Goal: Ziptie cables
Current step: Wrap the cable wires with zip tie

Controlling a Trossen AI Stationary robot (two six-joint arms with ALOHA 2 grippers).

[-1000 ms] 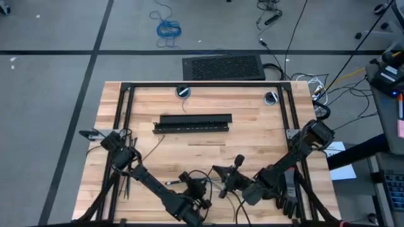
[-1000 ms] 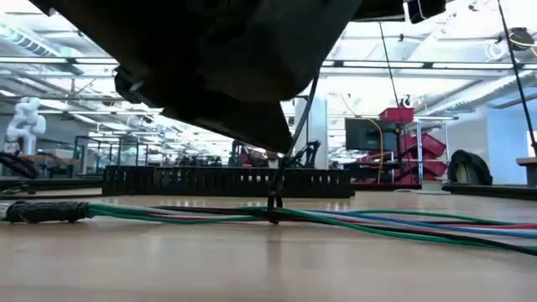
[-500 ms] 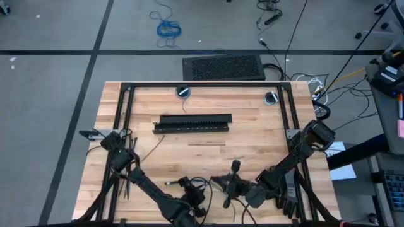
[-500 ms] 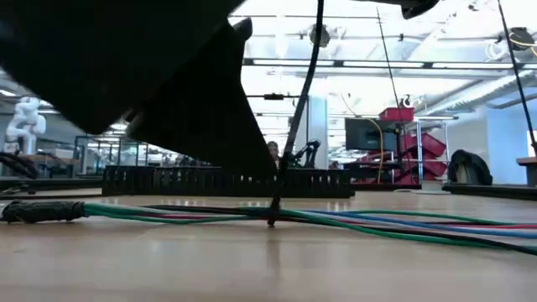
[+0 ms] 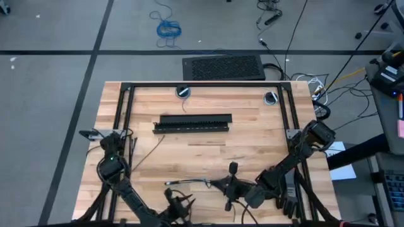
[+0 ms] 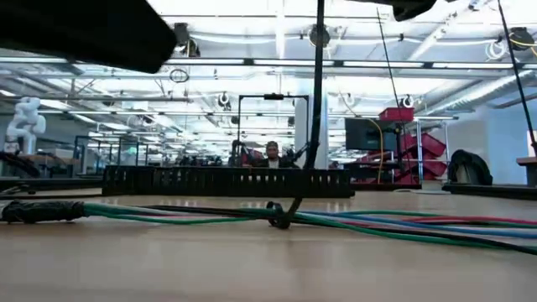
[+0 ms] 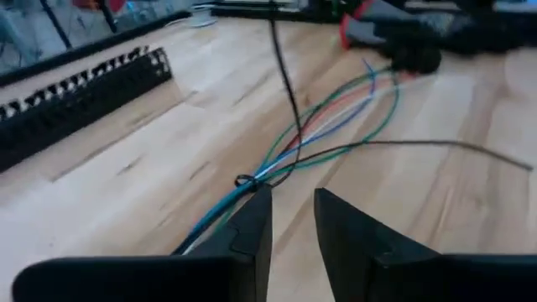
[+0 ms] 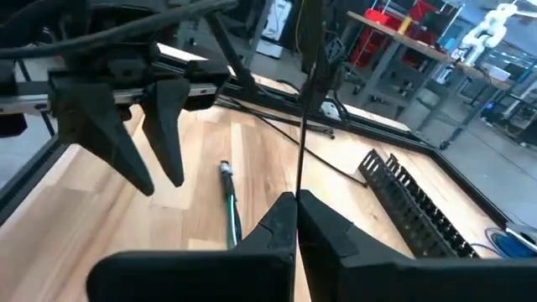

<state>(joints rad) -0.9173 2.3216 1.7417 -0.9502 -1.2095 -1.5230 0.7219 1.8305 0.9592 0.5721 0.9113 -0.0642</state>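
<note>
The cables, thin blue, green and pale wires, lie along the table's near part with their dark joined end resting on the wood. A thin dark ziptie loops around them, and its tail rises steeply. My right gripper hangs above the cables, shut on that tail. My left gripper hovers open at the near edge, short of the loop, touching nothing. My right gripper pinches the ziptie's free tail between its two fingers, which lie across the strip. The tail runs nearly straight from the loop on the cables up to the fingers. The loop end rests on the table with the cables.
A long black slotted bar lies across the table's middle, behind the cables. A black frame rims the table. A loose thin dark strip lies on the left. A person shows far behind the table.
My left gripper has drawn back from the cables toward the table's near left corner and risen out of the low view's middle. My right gripper has shifted slightly toward the near edge with the tail, which now stands more upright above a visible small loop.
</note>
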